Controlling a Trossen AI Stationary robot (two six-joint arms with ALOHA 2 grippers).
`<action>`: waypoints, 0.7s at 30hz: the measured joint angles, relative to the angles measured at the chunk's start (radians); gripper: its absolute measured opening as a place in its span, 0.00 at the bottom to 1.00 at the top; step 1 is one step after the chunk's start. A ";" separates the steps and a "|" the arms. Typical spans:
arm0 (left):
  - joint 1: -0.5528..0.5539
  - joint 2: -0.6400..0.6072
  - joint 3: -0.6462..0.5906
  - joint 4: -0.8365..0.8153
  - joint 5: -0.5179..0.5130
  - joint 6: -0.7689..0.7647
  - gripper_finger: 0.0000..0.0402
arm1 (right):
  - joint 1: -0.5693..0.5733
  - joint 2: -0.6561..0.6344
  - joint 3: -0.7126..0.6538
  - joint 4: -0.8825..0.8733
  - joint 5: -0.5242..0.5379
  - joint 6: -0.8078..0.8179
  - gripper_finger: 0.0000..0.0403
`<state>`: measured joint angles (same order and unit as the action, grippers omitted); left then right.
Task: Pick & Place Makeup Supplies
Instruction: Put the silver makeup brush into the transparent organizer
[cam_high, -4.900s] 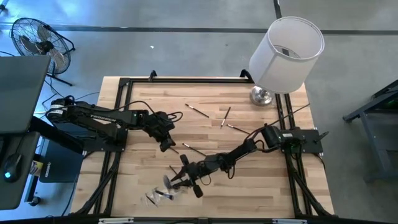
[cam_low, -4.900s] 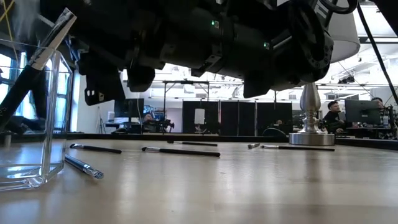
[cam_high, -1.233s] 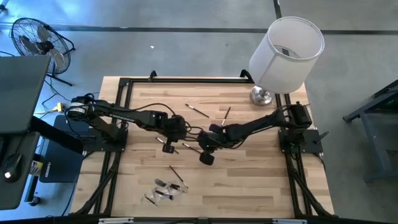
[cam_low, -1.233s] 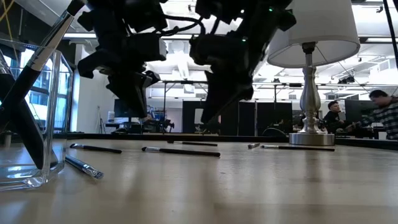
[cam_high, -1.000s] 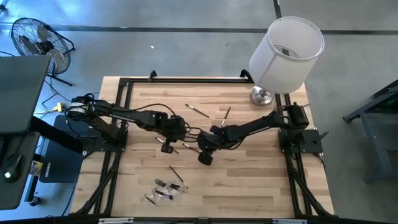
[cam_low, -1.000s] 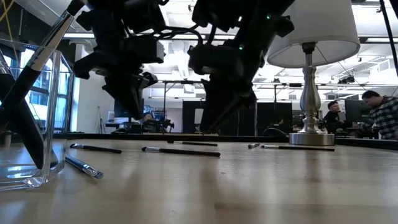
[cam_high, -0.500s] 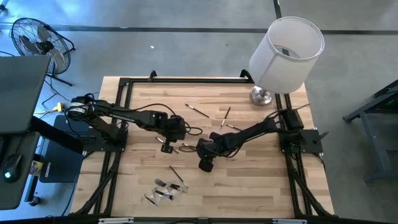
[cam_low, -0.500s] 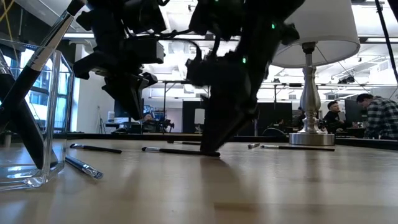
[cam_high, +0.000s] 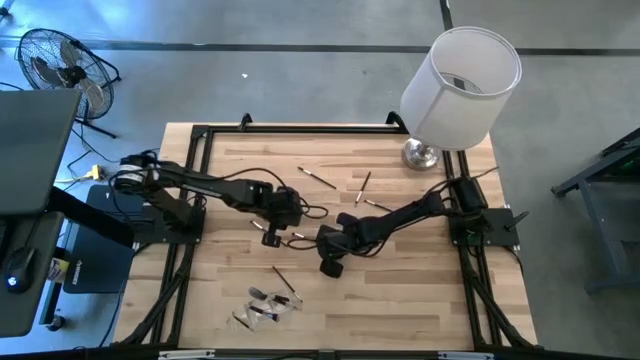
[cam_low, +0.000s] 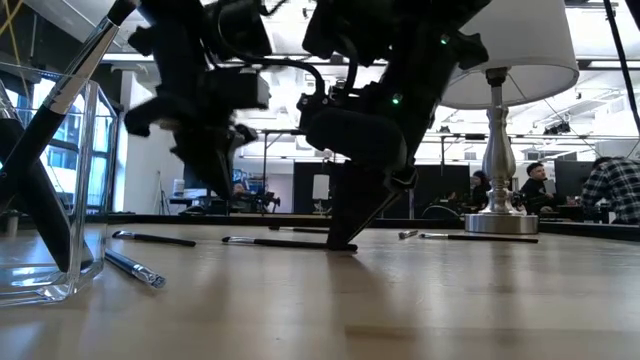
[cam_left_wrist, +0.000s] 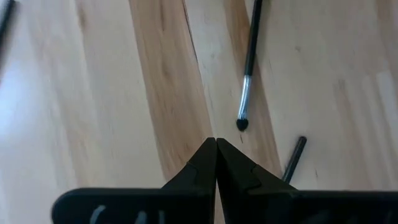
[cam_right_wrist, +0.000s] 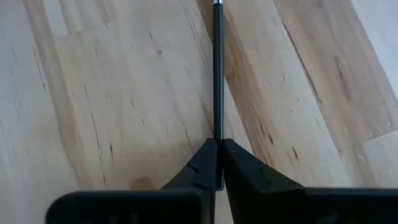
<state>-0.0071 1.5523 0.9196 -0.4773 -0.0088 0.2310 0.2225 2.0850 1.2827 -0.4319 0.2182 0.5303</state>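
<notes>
Several thin dark makeup brushes lie flat on the wooden table (cam_high: 420, 290). My right gripper (cam_right_wrist: 217, 144) is down at the table's middle (cam_high: 322, 241), shut on one black brush (cam_right_wrist: 217, 74) that lies there (cam_low: 285, 242). My left gripper (cam_left_wrist: 216, 144) hovers shut and empty just left of it (cam_high: 281, 226), above the table (cam_low: 215, 165). A brush's small tip (cam_left_wrist: 242, 124) lies just ahead of its fingers. Near the front edge, a clear container (cam_low: 50, 200) holds more brushes. My right gripper pinches the black brush's handle (cam_right_wrist: 217, 132) near its free end between its two fingers. The fingers slant down from above and from the table's right. The brush runs straight on ahead of them and lies flat on the wood (cam_low: 260, 241).
A lamp with a white shade (cam_high: 460, 75) stands at the far right corner. Loose brushes lie toward the far side (cam_high: 318, 177), (cam_high: 363, 187), (cam_high: 378, 205), and one near the container (cam_high: 283, 278). Black cables loop between the arms (cam_high: 305, 208).
My right gripper has sunk toward the table, coming down on the black brush at the middle. The brush still lies flat on the wood.
</notes>
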 joint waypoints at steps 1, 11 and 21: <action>0.000 0.009 -0.002 0.008 0.000 0.000 0.00 | -0.004 0.000 0.000 0.000 -0.001 -0.009 0.03; 0.000 0.129 0.006 0.051 0.052 -0.012 0.00 | -0.040 -0.001 -0.003 0.006 -0.042 -0.038 0.01; 0.000 0.131 0.007 0.096 0.120 -0.029 0.00 | -0.040 -0.001 -0.004 0.010 -0.038 -0.040 0.01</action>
<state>-0.0067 1.6829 0.9264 -0.3813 0.1109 0.2020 0.1830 2.0838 1.2789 -0.4217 0.1805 0.4900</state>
